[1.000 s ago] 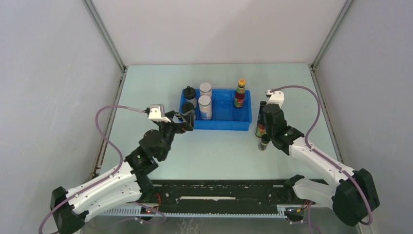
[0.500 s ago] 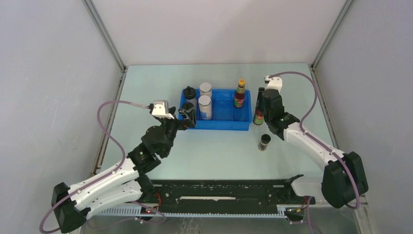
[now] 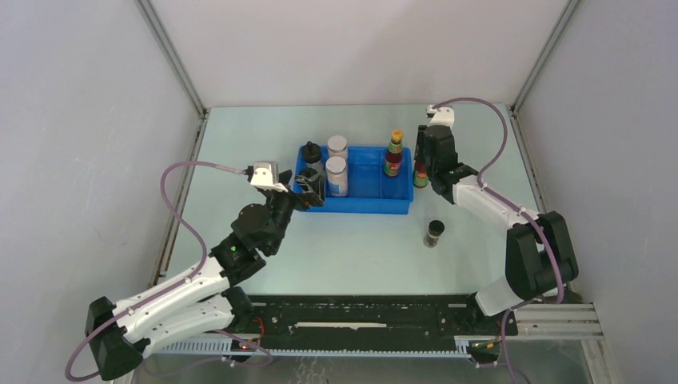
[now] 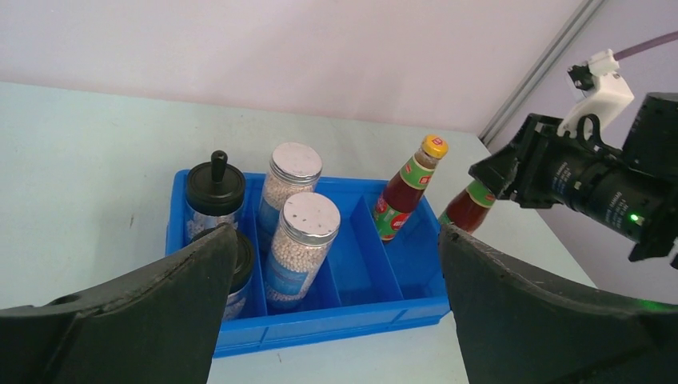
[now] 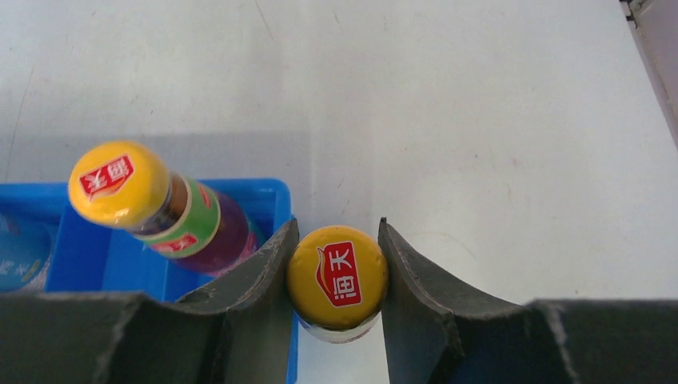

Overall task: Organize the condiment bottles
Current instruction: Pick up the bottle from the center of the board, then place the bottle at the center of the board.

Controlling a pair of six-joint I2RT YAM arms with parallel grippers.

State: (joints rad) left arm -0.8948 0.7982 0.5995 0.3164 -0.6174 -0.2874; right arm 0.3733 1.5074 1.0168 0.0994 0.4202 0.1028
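One slim bottle (image 5: pixel 337 276) is pinched at its cap by the right claw (image 5: pixel 337 240), just off the tray's (image 3: pixel 360 206) 3 o'clock end. Its twin (image 5: pixel 120 182) stands in the right compartment. The knob-capped bottles (image 4: pixel 214 188) and white-lidded jars (image 4: pixel 310 228) stand in the left ones. A short dark bottle (image 3: pixel 434 233) stands on the table (image 3: pixel 320 248) at the tray's 5 o'clock. The left claw (image 4: pixel 337 232) is spread wide at 8 o'clock.

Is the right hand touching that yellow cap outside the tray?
Touching. The right wrist view shows the right hand's fingers pressed against both sides of the cap, with no gap.
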